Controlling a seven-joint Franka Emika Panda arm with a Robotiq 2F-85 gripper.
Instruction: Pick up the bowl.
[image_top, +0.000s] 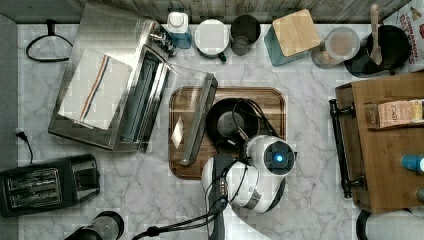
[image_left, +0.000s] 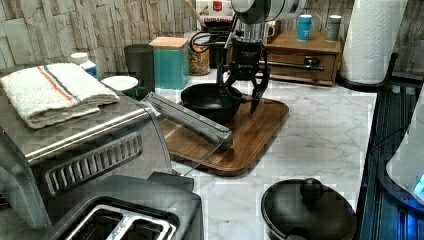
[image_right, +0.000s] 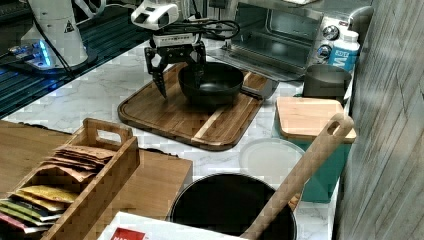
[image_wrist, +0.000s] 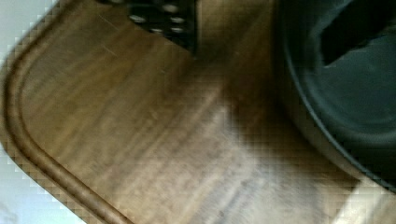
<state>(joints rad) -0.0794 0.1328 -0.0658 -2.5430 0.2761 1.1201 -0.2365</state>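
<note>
The bowl (image_right: 211, 82) is sitting on the wooden board (image_right: 165, 112), roughly at the board's centre in the top view, and it is resting flat, so nothing is lifted yet. The gripper (image_right: 177, 72) is hanging right over the bowl's rim with its jaws spread wide and nothing in them. In the right view one finger is reaching down inside the bowl while the other is standing outside it over the bare wood, at about nine o'clock from the bowl. The left view is telling the same story: the gripper (image_left: 239, 90) is straddling the rim, one finger tip inside the dark bowl (image_left: 210, 101), the other out at three o'clock above the board (image_left: 250, 135).

From the wrist camera, the bowl (image_wrist: 355, 93) wall is curving past one side with the board (image_wrist: 140, 140) grain under the rest, which fits a rim grasp being lined up.

So, by my reading, the approach is done and the jaws are placed either side of the wall. Left to do: closing on the rim, then raising the bowl clear of the board. The open oven door (image_top: 199, 120) is lying just beside the bowl at nine o'clock in the top view, so the lift probably wants to go straight up.
</note>
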